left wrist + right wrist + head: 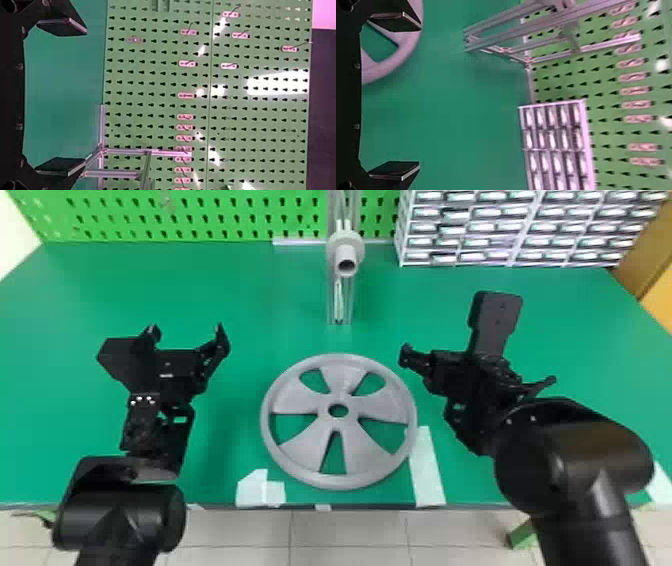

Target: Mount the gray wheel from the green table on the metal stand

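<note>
Gray wheel (295, 395) lies flat on the green table (225, 290), near its front edge. Behind it stands the metal stand (345, 244), its hub tube facing forward with nothing on it. Left of the wheel, my left gripper (186, 330) is open and empty; the left gripper (79, 99) has its fingers wide apart, with the stand (126, 151) beyond. To the wheel's right is my right gripper (477, 367), also open; in the right wrist view, that gripper (415, 97) holds nothing. Part of the wheel (401, 51) shows beside one finger, and the stand (510, 35) is farther off.
A green pegboard (200, 215) rises along the back of the table. The rack of small drawers (500, 227) stands at the back right. Pale tape strips (427, 470) lie at the table's front, one against the wheel's right rim.
</note>
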